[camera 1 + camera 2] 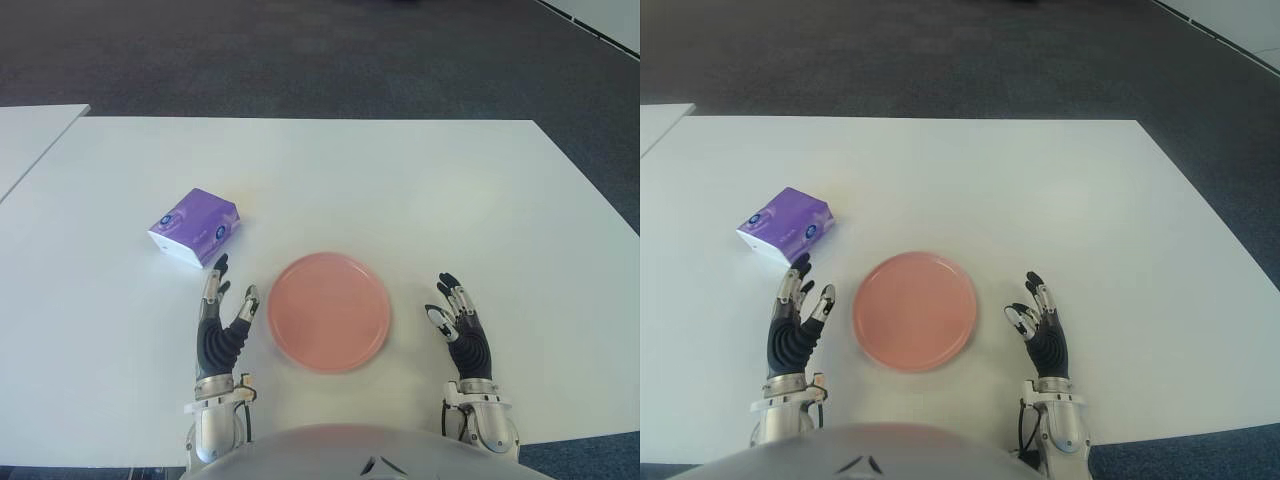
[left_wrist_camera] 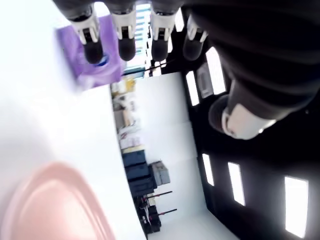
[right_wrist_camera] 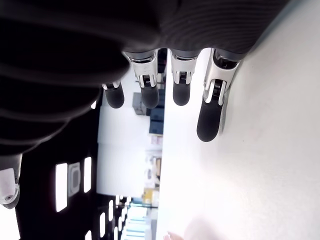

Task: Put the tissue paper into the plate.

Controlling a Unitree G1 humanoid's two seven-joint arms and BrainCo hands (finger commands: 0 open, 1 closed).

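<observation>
White table (image 1: pixel 400 180) fills my view, dark carpet (image 1: pixel 300 50) beyond its far edge and a second white surface (image 1: pixel 30 130) just off its left corner.

Farthest left of the task's things lies the tissue paper (image 1: pixel 195 227), a purple pack flat on the table, skewed to the table's edges and untouched. It sits left of and a little beyond the plate, near it but apart.

My left hand (image 1: pixel 222 325) comes next, between pack and plate, its fingers (image 1: pixel 213 283) spread and extended, holding nothing; the longest fingertip points at the pack's near corner and stops just short of it. In the left wrist view the four fingertips line up straight toward the purple pack (image 2: pixel 92 60), which I judge makes this the hand for the pickup, already aimed and open to take it.

At centre is the plate (image 1: pixel 329 312), round, pink and bare, directly ahead of the robot's torso (image 1: pixel 340 455), a short carry from the pack.

My right hand (image 1: pixel 458 325) shows right of the plate, well apart from the pack, fingers (image 3: pixel 212 115) loosely spread and gripping nothing; I read it as idle.

No part of the task is done yet: the pack must be closed on, lifted and moved right onto the plate.
</observation>
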